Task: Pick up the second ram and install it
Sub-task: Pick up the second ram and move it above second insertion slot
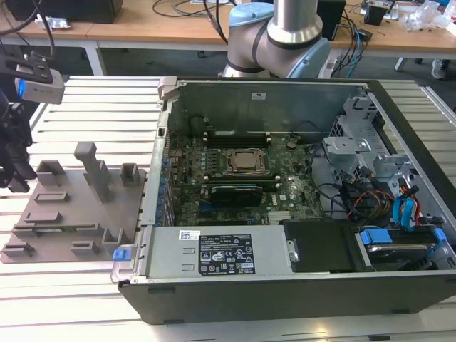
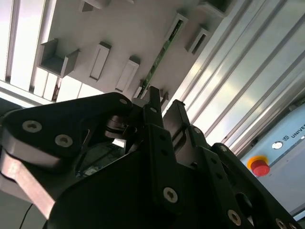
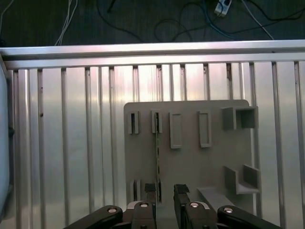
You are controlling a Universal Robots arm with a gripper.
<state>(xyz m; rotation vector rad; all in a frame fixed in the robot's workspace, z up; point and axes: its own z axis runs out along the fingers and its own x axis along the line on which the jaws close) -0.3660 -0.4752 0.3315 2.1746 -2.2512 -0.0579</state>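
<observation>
The second ram is a thin dark green strip standing on its edge in a slotted holder of the grey plastic plate. It also runs as a green strip in the second wrist view. My gripper hangs above the plate, open, and one end of the ram lies just inside the gap, close to one finger. Nothing touches the strip. In the exterior view the gripper is at the far left, over the plate.
The open computer case lies to the exterior view's right of the plate, with the processor socket and long memory slots beside it. Upright blocks rise from the plate. A red button sits beyond the slatted aluminium table.
</observation>
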